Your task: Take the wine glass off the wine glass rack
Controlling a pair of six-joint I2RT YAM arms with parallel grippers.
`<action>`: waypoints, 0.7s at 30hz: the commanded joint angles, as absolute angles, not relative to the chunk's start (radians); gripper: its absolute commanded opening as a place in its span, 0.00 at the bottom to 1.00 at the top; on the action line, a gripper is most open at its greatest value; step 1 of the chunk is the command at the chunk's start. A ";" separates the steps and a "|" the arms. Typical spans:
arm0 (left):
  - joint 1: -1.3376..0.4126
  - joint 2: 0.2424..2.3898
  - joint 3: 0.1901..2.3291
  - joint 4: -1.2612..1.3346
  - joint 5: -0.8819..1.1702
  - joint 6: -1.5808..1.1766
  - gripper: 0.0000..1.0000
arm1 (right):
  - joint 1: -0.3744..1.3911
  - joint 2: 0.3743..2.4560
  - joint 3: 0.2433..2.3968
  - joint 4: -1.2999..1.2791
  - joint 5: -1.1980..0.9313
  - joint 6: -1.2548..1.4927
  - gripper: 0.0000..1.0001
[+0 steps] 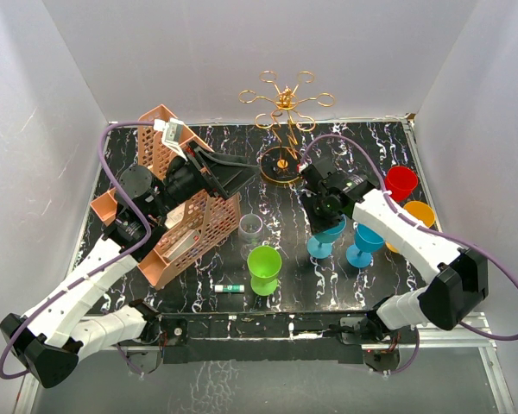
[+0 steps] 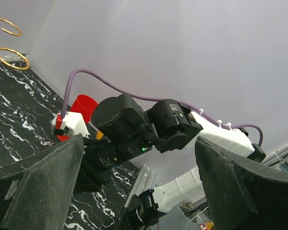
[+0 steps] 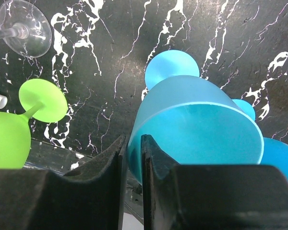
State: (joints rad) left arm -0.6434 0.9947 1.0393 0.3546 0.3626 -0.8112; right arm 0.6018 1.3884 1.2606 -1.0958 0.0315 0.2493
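One blue wine glass (image 3: pixel 197 124) at right end effector (image 3: pixel 133 143); tube (image 1: pixel 229 287) label unreadable.

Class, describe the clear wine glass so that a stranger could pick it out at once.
On the black marbled table, find the pink mesh organizer. The clear wine glass stands beside it, just behind the green glass. It alone is colourless and see-through; every other glass is brightly coloured.

A table (image 1: pixel 328 280) with a black top and white wiggly lines is seen. It is closed in by plain pale walls: a back wall (image 1: pixel 242 52), a left wall (image 1: pixel 26 129) and a right wall (image 1: pixel 492 103). Soft, even light is spread over everything. A shiny metal frame (image 1: pixel 506 379) is seen at the near edge.
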 commanded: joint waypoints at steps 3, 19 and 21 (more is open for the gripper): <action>-0.641 0.974 1.094 0.352 0.348 -0.792 0.97 | 0.610 1.352 1.361 -1.077 0.030 0.259 0.35; -0.641 0.934 1.126 0.192 0.198 -0.714 0.97 | 0.610 1.093 1.538 -0.870 0.198 0.322 0.99; -0.640 0.920 1.148 0.140 0.148 -0.681 0.97 | 0.610 1.017 1.518 -0.783 0.175 0.301 0.99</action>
State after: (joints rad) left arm -0.6434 0.9760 1.0733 0.2188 0.2470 -0.7567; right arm 0.6067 1.1385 1.4815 -0.9844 0.1413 0.3016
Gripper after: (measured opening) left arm 0.970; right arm 0.985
